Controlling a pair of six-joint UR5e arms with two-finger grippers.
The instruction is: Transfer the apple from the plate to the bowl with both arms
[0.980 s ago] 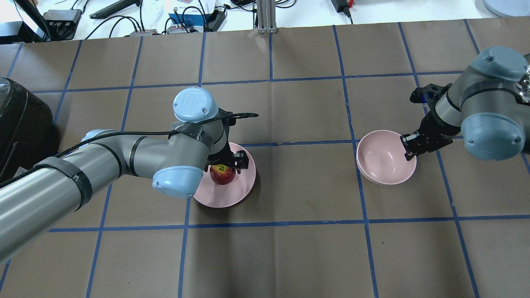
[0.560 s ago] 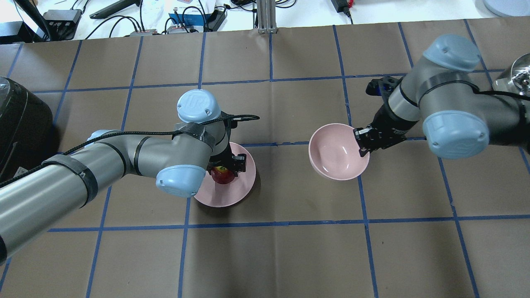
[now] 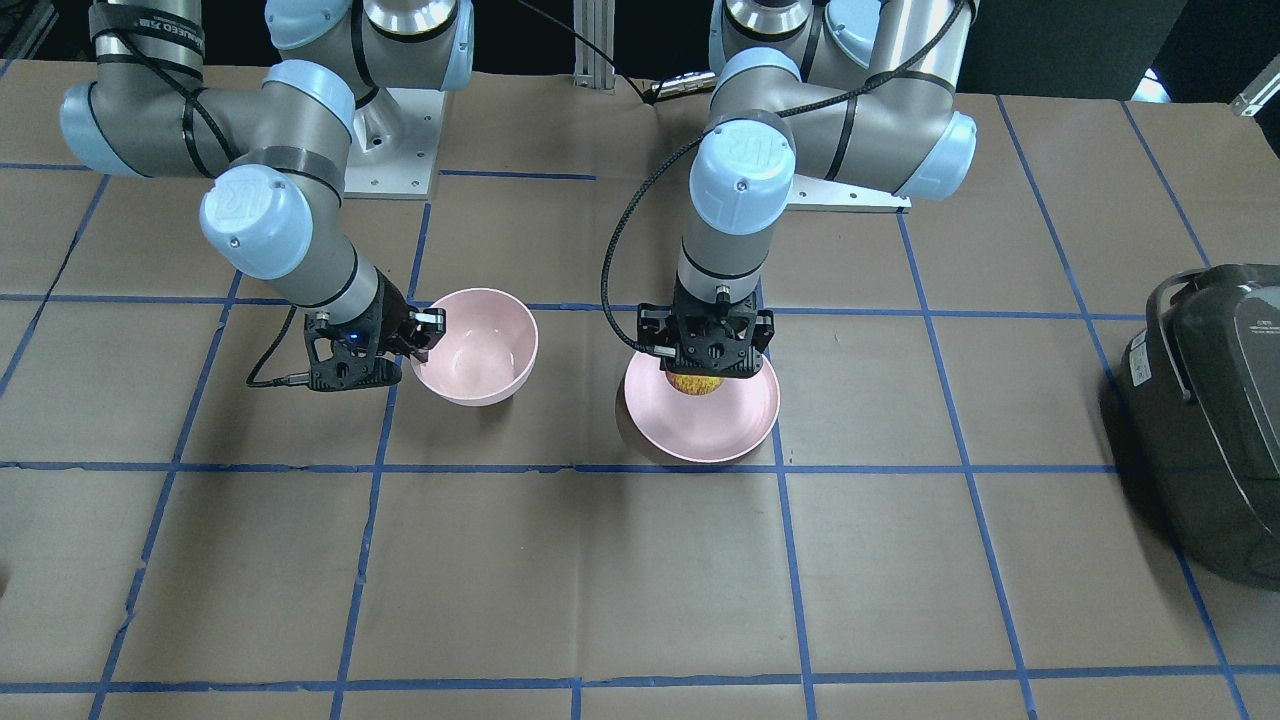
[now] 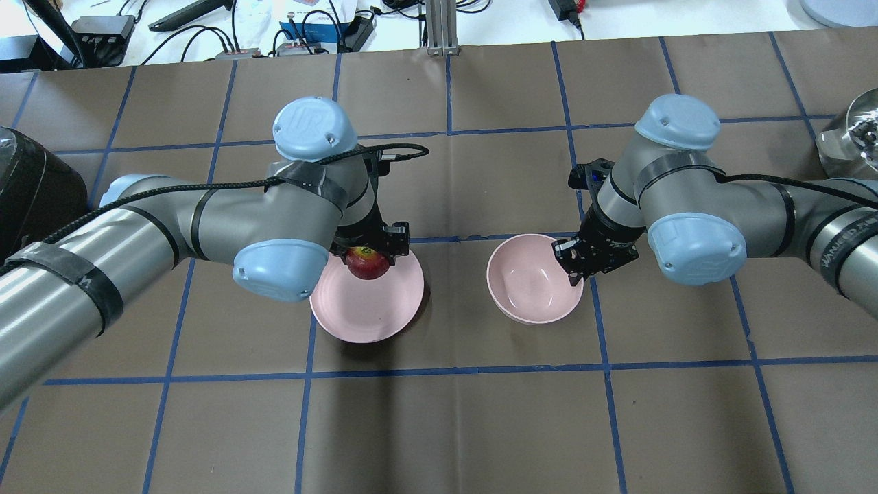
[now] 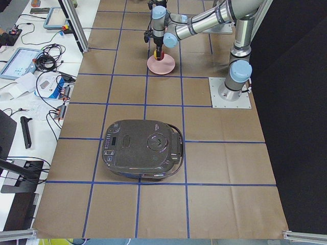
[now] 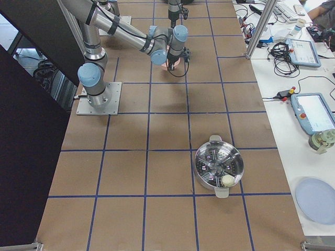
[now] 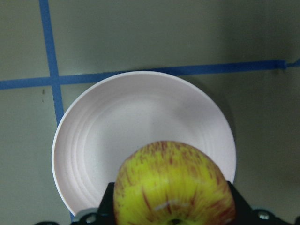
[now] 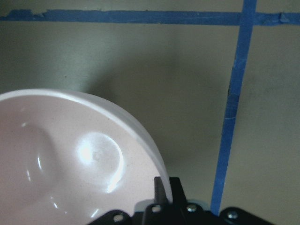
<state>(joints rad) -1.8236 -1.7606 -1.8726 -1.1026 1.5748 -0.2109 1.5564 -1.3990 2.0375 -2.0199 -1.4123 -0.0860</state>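
My left gripper (image 4: pixel 368 255) is shut on the red and yellow apple (image 4: pixel 368 266) and holds it just above the far part of the flat pink plate (image 4: pixel 370 309). In the left wrist view the apple (image 7: pixel 174 187) fills the bottom, with the bare plate (image 7: pixel 136 122) below it. My right gripper (image 4: pixel 571 264) is shut on the right rim of the deep pink bowl (image 4: pixel 531 281), which is empty and sits a short gap to the right of the plate. The front view shows the apple (image 3: pixel 697 383), the plate (image 3: pixel 705 435) and the bowl (image 3: pixel 480 350).
A black rice cooker (image 4: pixel 31 199) stands at the table's left edge. A metal pot (image 4: pixel 850 130) stands at the far right. Cables and devices (image 4: pixel 226 27) lie beyond the far edge. Blue tape lines grid the brown table.
My right arm has carried the bowl leftward, from the right of the table to beside the plate. My left gripper has lifted the apple off the plate.
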